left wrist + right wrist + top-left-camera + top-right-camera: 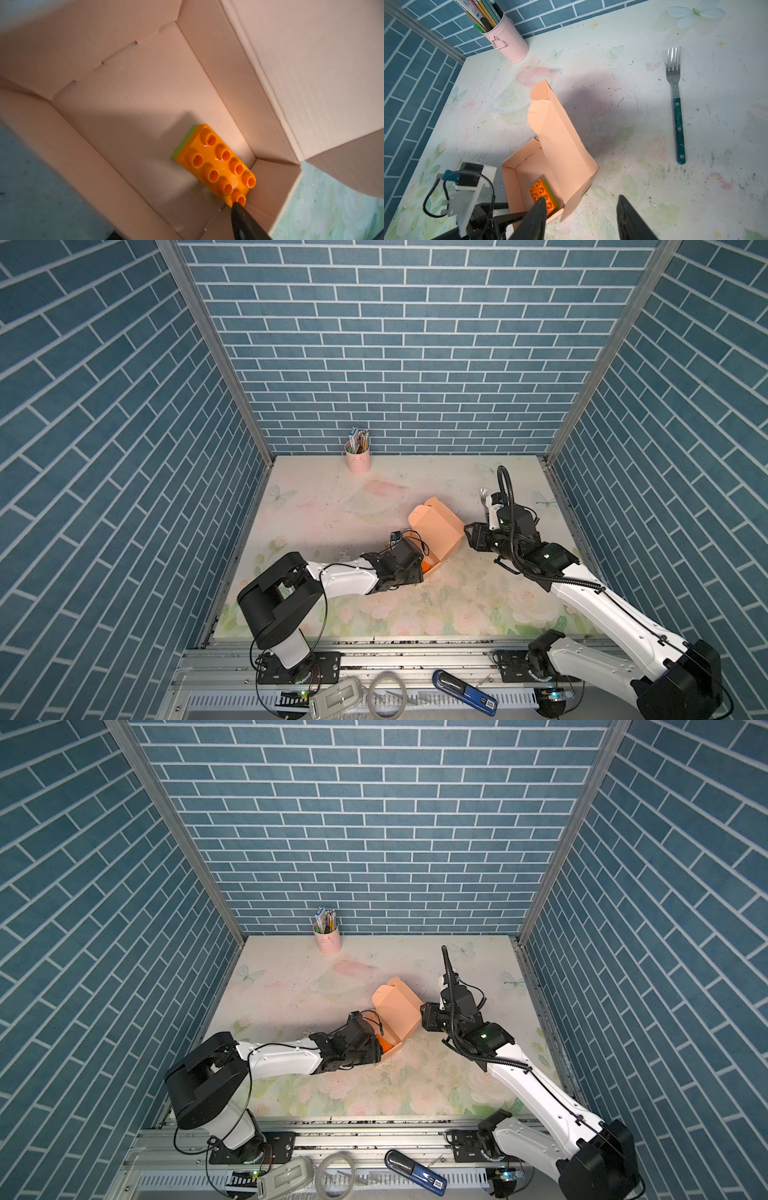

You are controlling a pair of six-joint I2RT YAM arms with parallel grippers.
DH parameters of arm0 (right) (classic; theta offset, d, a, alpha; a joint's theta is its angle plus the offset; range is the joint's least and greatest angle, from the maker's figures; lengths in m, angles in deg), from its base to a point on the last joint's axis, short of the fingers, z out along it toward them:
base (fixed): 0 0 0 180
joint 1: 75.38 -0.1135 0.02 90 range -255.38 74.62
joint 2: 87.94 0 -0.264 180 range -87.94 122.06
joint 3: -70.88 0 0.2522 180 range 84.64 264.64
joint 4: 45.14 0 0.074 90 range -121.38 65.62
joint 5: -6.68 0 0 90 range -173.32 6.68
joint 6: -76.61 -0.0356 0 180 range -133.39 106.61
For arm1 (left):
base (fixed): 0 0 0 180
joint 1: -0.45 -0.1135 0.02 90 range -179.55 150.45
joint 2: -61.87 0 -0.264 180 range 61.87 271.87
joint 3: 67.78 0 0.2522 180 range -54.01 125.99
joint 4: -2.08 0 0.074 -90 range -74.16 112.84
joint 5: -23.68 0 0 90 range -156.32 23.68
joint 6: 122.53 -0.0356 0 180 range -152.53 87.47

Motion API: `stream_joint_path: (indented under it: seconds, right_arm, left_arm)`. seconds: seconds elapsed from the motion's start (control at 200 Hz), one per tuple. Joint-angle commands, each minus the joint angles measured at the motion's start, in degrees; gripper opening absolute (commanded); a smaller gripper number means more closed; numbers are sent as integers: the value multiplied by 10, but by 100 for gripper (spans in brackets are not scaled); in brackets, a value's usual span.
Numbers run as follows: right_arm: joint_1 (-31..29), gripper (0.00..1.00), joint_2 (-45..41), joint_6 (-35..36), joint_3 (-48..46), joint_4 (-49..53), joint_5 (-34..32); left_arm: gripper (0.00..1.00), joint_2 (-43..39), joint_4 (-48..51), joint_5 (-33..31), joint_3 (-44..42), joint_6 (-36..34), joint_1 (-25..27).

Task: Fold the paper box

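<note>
1. Floral tabletop (457, 605), scuffed, ringed by blue-brick walls.
2. Nearest: left gripper (375, 1050), spread astride the near wall of the paper box (436, 531), one finger (241, 220) inside, tip at the end of an orange studded brick (216, 164) on the box floor.
3. Mid-table: box tray formed, lid raised and tilted.
4. Just beside the lid: right gripper (581, 199), fingers apart, gripping nothing.
5. Farther back: fork (677, 108) lying flat; pink pen cup (508, 43) by the back wall.
</note>
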Motion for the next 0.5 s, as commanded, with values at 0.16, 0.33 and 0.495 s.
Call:
stream_joint_path:
  seconds: [0.16,0.33,0.495]
  right_arm:
    - [1,57,-15,-52,-42,8,6]
    - [2,58,-5,-57,-45,6,16]
    - [1,57,12,-69,-58,-12,9]
  left_arm:
    - [68,30,-52,-25,2,39,37]
    - [68,55,-69,-24,15,49,58]
    - [69,63,-80,-28,18,55,68]
